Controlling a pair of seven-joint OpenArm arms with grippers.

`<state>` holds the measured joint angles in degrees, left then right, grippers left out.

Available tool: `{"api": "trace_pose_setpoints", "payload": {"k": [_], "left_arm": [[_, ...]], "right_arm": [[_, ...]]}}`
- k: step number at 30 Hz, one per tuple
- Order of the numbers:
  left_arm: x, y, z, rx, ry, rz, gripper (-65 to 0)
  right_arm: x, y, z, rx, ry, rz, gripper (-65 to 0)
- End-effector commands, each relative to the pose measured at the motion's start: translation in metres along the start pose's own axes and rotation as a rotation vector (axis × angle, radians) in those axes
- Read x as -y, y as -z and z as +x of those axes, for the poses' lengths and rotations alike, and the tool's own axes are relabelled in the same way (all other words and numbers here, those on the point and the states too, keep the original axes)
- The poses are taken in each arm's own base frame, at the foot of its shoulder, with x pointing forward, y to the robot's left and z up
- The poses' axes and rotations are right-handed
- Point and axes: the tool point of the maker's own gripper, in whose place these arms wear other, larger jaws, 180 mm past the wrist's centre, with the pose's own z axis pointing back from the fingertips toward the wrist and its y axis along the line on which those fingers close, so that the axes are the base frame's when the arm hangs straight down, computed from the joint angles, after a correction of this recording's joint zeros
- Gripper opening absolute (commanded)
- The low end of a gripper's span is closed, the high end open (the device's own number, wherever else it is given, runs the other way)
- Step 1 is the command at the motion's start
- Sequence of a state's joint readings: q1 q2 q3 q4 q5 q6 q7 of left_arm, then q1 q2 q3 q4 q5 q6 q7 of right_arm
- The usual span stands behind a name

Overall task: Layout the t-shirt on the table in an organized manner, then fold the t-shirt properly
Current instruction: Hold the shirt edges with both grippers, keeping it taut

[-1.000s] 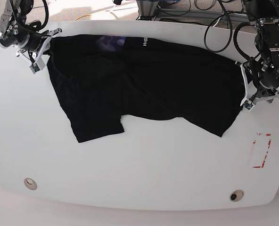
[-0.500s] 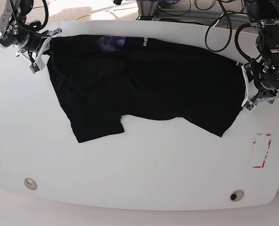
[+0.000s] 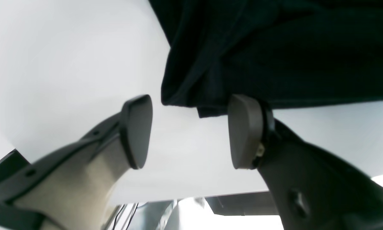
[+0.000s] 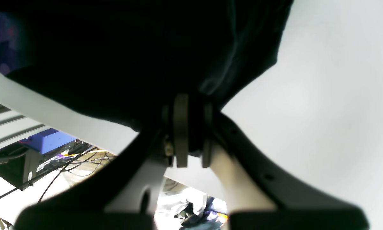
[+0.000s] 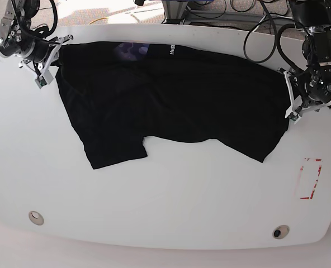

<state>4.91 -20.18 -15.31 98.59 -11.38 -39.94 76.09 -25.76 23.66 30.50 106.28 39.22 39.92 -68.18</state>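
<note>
Black t-shirt (image 5: pixel 171 100) lies spread but rumpled across the far half of the white table (image 5: pixel 165 195), long axis side to side. Right gripper (image 4: pixel 189 134) is pinched on a cloth corner at one end. Left gripper (image 3: pixel 189 132) is spread, empty, at the opposite hem; cloth edge sits just ahead between its pads.

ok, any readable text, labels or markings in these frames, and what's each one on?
Small white lettering near the middle of the far edge of the plain black short-sleeved cloth t-shirt: starts with what looks like "Hu", rest too small to read.
Purplish patch: blurred, no legible text.
Red tape rectangle on the large white smooth table: outline only, no writing.
Nothing else readable.
</note>
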Motion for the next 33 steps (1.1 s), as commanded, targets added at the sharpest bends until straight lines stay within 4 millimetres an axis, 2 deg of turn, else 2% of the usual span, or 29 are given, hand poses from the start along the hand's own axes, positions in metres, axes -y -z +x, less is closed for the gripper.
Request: {"api": "trace_pose_setpoints", "payload": {"k": [1,4,7,12,13,15,19,28,30,33], "left_arm": [[-0.0091,-0.0059,0.0090,0.039,0.010,0.028,-29.9],[-0.0057,-0.0049,0.0112,0.041,0.023,0.021,-31.4],[-0.0049,-0.0056,0.0133,0.045,0.030,0.022,-39.6],[-0.0057,-0.0051,0.0133,0.045,0.026,0.022,-61.9],[-0.0057,-0.0051,0.0133,0.045,0.026,0.022,-64.7],[-0.0063,-0.0053,0.0131,0.044,0.027,0.023,-65.0],[-0.0075,-0.0057,0.0125,0.043,0.025,0.026,-59.0],[-0.0130,-0.0082,0.0096,0.037,0.028,0.040,-30.1],[-0.0141,-0.0082,0.0086,0.035,0.029,0.042,-27.1],[-0.0147,-0.0080,0.0091,0.036,0.028,0.042,-27.1]], "right_arm": [[0.0040,-0.0056,0.0075,0.024,-0.016,-0.009,-61.0],[0.0044,-0.0056,0.0071,0.022,-0.017,-0.011,-61.0],[0.0044,-0.0056,0.0071,0.022,-0.017,-0.011,-61.0],[0.0044,-0.0056,0.0071,0.022,-0.017,-0.011,-61.0],[0.0044,-0.0056,0.0071,0.022,-0.017,-0.011,-61.0],[0.0044,-0.0056,0.0071,0.022,-0.017,-0.011,-61.0],[0.0044,-0.0056,0.0071,0.022,-0.017,-0.011,-61.0],[0.0044,-0.0056,0.0071,0.022,-0.017,-0.011,-61.0],[0.0042,-0.0056,0.0073,0.023,-0.016,-0.010,-61.0],[0.0042,-0.0056,0.0073,0.023,-0.016,-0.010,-61.0]]}}
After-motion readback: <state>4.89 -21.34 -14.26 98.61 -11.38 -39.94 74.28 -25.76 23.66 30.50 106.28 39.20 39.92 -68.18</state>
